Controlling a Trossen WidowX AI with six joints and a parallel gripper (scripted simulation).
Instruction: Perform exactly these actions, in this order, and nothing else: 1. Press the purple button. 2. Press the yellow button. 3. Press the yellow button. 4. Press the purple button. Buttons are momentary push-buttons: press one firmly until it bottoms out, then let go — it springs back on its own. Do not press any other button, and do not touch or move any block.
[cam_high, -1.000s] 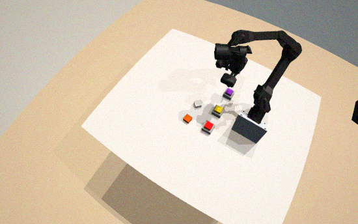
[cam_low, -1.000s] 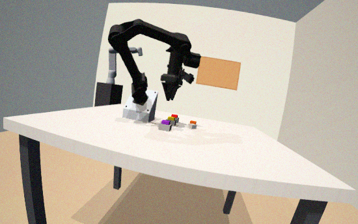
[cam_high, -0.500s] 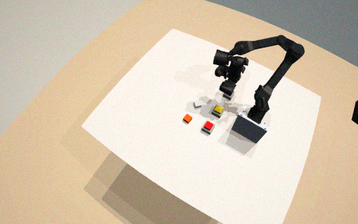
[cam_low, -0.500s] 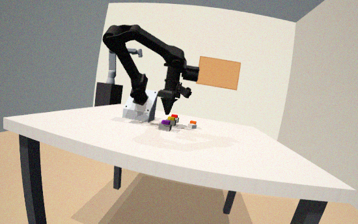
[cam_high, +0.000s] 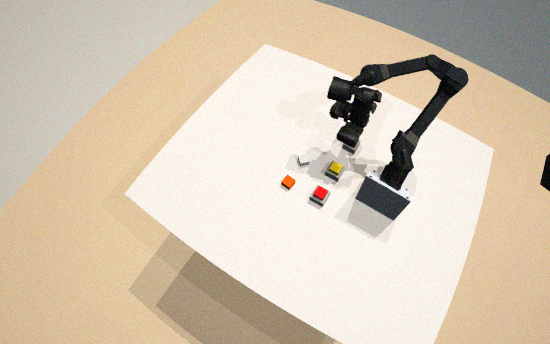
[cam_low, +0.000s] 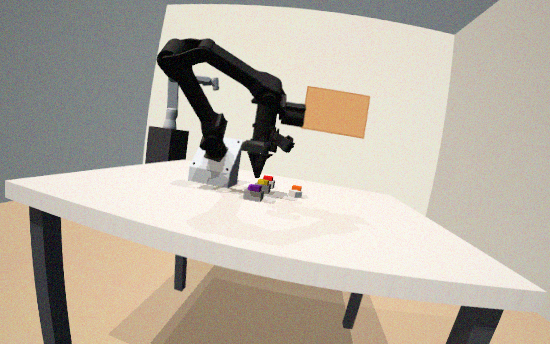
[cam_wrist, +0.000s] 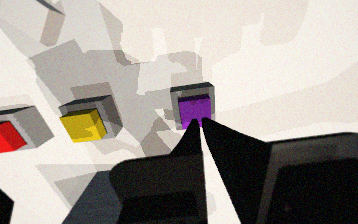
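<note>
My gripper (cam_high: 350, 141) (cam_low: 258, 174) (cam_wrist: 199, 123) is shut and empty, its fingertips together and pointing down. It hangs close above the purple button (cam_wrist: 195, 109) (cam_low: 255, 188), which the fingers mostly hide in the top view. The purple button sits in a grey housing at one end of a row of three. The yellow button (cam_high: 335, 168) (cam_low: 263, 182) (cam_wrist: 82, 125) stands in the middle of the row, beside the gripper. In the wrist view the fingertips overlap the purple button's near edge.
A red button (cam_high: 320, 192) (cam_low: 268, 178) (cam_wrist: 9, 136) ends the row. An orange block (cam_high: 288, 182) (cam_low: 296, 188) and a small pale block (cam_high: 303, 160) lie left of the buttons. The arm's base (cam_high: 384, 196) (cam_low: 212, 170) stands right of them on the white table (cam_high: 225, 150).
</note>
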